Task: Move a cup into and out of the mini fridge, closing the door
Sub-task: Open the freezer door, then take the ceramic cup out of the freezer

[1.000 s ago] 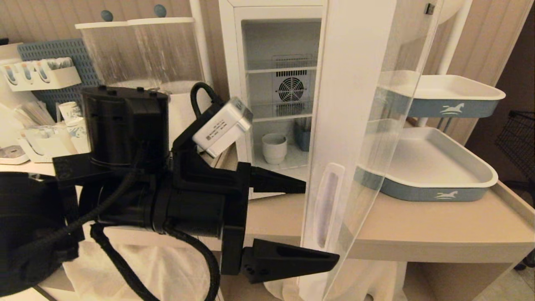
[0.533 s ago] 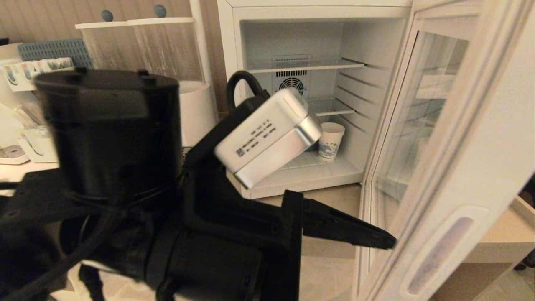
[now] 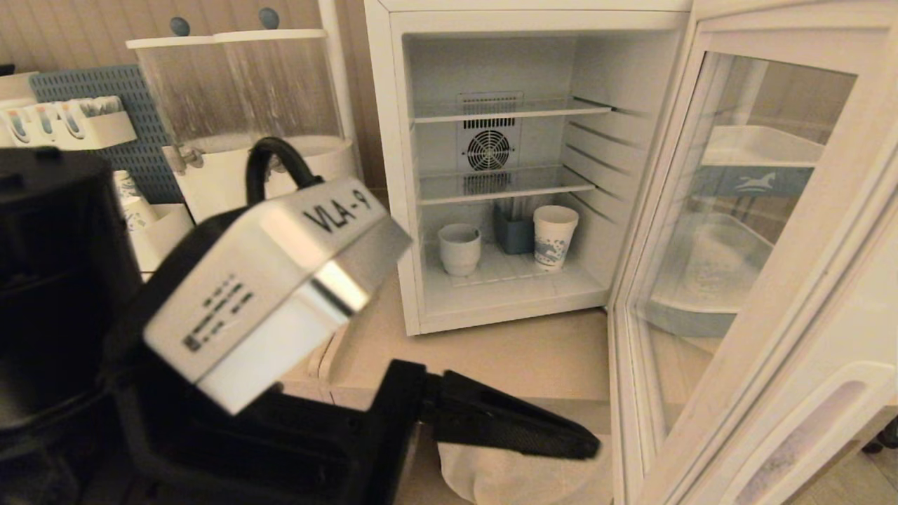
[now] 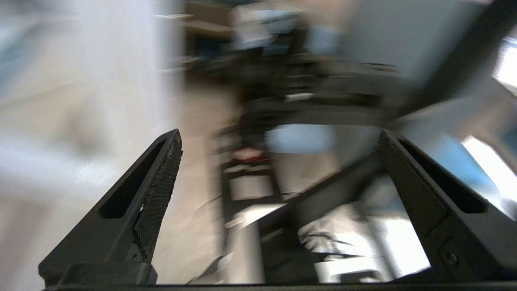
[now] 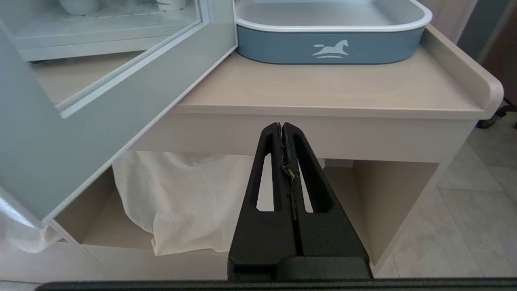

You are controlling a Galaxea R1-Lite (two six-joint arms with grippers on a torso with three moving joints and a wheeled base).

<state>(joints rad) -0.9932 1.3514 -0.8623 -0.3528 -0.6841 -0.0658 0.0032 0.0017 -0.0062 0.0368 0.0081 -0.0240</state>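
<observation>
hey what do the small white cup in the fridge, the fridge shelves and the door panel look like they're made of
Cup: likely glazed ceramic; thick, smooth, opaque white wall with a soft sheen.
Shelves: seem to be clear glass or plastic; flat panes with a thin front edge, and the fan grille shows through them.
Door: clear pane, glass or acrylic, since the trays behind show through it; the white frame looks like smooth plastic.
</observation>
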